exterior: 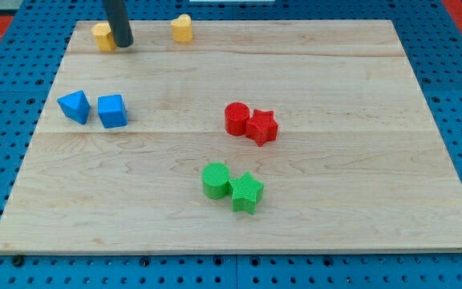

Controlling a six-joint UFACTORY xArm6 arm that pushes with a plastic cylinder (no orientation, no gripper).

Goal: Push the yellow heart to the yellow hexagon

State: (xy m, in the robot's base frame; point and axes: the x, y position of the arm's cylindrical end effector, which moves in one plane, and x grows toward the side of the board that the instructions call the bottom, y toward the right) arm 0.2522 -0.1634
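rod end first: my tip [123,44] is a plain dark rod with no jaws, so it grasps nothing; it rests on the board at the view's top left, touching the right side of the yellow hexagon [102,36]. yellow heart [182,28] sits apart to the view's right of the tip, near the board's top edge, with bare wood between it and the rod. lower on the left, a blue triangle-like block [74,106] and a blue cube [112,111] stand just beside each other. near the middle, a red cylinder [236,118] touches a red star [262,127]. below them a green cylinder [216,179] touches a green star [246,193]. the board [359,120] is pale planked wood, lying on a blue pegboard table [455,80] dotted with holes, with red showing at the top corners.
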